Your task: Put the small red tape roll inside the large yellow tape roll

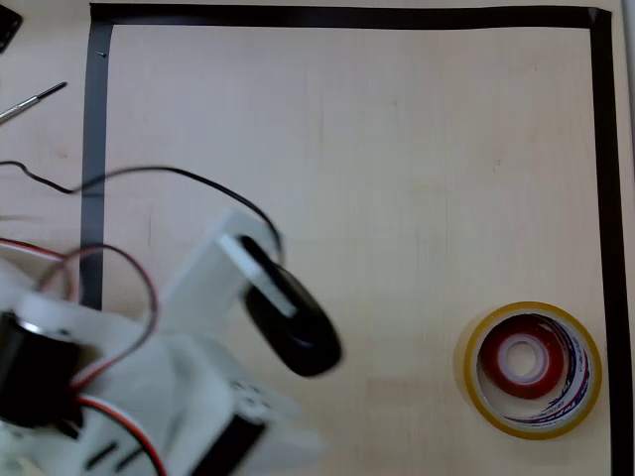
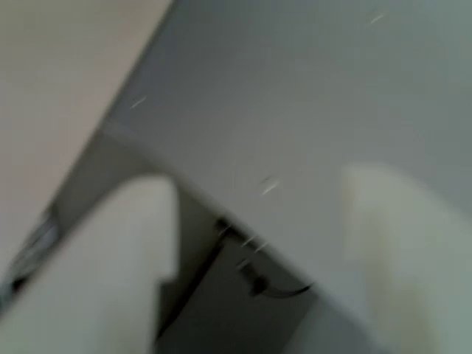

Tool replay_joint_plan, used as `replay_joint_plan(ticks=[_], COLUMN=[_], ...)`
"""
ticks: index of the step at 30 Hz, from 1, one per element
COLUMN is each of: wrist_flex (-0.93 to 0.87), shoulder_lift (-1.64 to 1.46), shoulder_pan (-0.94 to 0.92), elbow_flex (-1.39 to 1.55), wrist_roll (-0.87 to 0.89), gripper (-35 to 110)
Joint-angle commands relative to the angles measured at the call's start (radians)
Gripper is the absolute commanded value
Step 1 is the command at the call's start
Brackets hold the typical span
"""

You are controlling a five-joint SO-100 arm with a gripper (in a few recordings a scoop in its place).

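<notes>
Pale wood table (image 1: 377, 178), marked off by a black tape border (image 1: 347, 16) along the top, left and right in the overhead view. Yellow roll (image 1: 474, 387): lying flat near the lower right corner, just inside the border. Red roll (image 1: 523, 358): flat inside the yellow roll's hole, toward its upper part. White arm (image 1: 189, 397): lower left, blurred, well apart from both rolls. Gripper (image 2: 258, 243): two pale blurred fingers (image 2: 110, 273) in the wrist view, spread apart, nothing between them.
</notes>
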State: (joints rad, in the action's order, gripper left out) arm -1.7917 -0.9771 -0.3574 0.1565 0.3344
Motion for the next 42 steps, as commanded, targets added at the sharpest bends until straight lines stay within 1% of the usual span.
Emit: replay_joint_plan(ticks=[1, 3, 5, 7, 8, 10, 12, 15, 17, 21, 25, 29, 31, 33, 37, 42], wrist_flex=[0.003, 0.097, 0.252, 0.445, 0.485, 0.472, 0.419, 0.433, 0.471, 0.474, 0.465, 0.417, 0.422, 0.417, 0.474, 0.500], shoulder_lift=[-0.537, -0.746, -1.014, -1.281, -1.374, -1.442, -1.448, -1.574, -1.713, -1.976, -2.146, -2.355, -2.356, -2.356, -2.356, -2.359], shoulder_pan=[0.078, 0.140, 0.196, 0.232, 0.239, 0.238, 0.219, 0.184, 0.189, 0.250, 0.282, 0.341, 0.318, 0.345, 0.365, 0.449], elbow_flex=[0.580, 0.862, 1.183, 1.491, 1.589, 1.671, 1.710, 1.858, 1.994, 2.249, 2.382, 2.565, 2.568, 2.617, 2.734, 2.841], wrist_roll=[-0.061, -0.095, -0.095, -0.094, -0.094, -0.087, -0.086, -0.095, -0.149, -0.235, -0.356, -0.400, -0.399, -0.400, -0.402, -0.396], gripper=[11, 10, 9, 6, 4, 0, 0, 0, 0, 0, 0, 0, 0, 0, 0, 0])
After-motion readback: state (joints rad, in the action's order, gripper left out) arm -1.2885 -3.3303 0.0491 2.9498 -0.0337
